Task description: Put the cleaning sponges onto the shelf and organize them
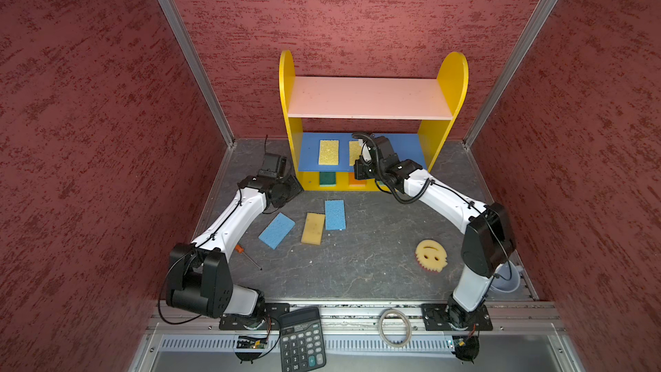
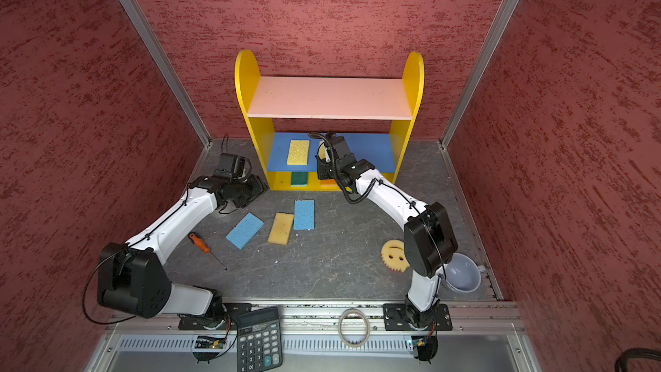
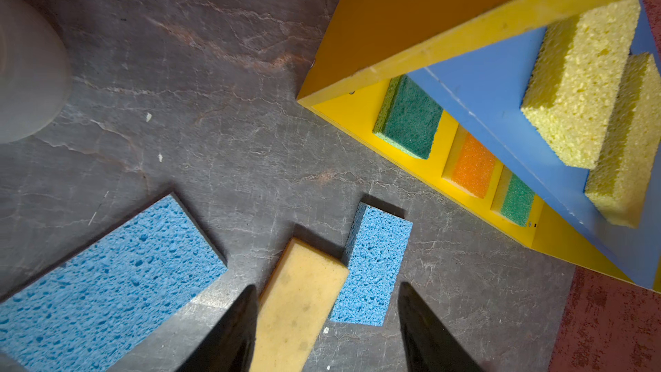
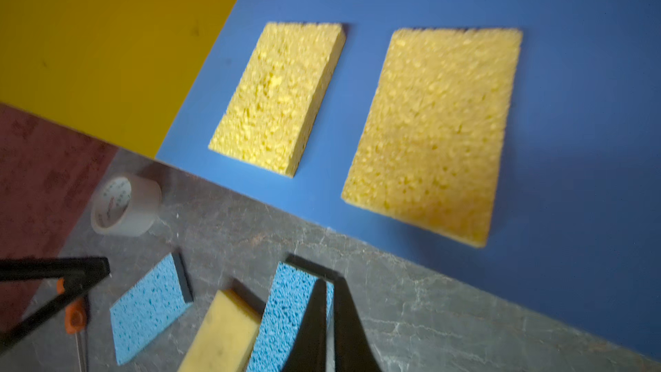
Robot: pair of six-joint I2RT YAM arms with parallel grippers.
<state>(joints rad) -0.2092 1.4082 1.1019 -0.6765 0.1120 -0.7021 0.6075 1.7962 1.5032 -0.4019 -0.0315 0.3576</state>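
Against the back wall: the shelf (image 1: 452,76), with a pink top board (image 1: 368,98). On its blue middle board (image 1: 404,148), flat, side by side, a gap between: a yellow sponge (image 1: 328,152) and a second yellow sponge (image 4: 432,134), the latter half hidden under the right wrist in both top views. On the yellow bottom board (image 3: 343,112), in a row, each apart from the next: a green-topped sponge (image 3: 411,116), an orange-topped sponge (image 3: 472,166), a second green-topped sponge (image 3: 517,200).

Loose on the bench (image 1: 357,273), before the shelf: a slanted blue sponge (image 1: 277,230), a tan sponge (image 1: 313,228), and just beside it a straighter blue sponge (image 1: 335,214). Well off to the right, near the right arm's elbow: a round yellow smiley sponge (image 1: 431,255).

Right pincer (image 4: 331,282): narrow, all but closed, gripping nothing, just off the blue board's front edge, above the bench.

Left pincer (image 3: 327,288): wide, gripping nothing, by the shelf's left foot, pointed toward the tan sponge.

Elsewhere: an orange-handled screwdriver (image 2: 204,245) beside the left arm, a black calculator (image 1: 302,339) at the front rail.
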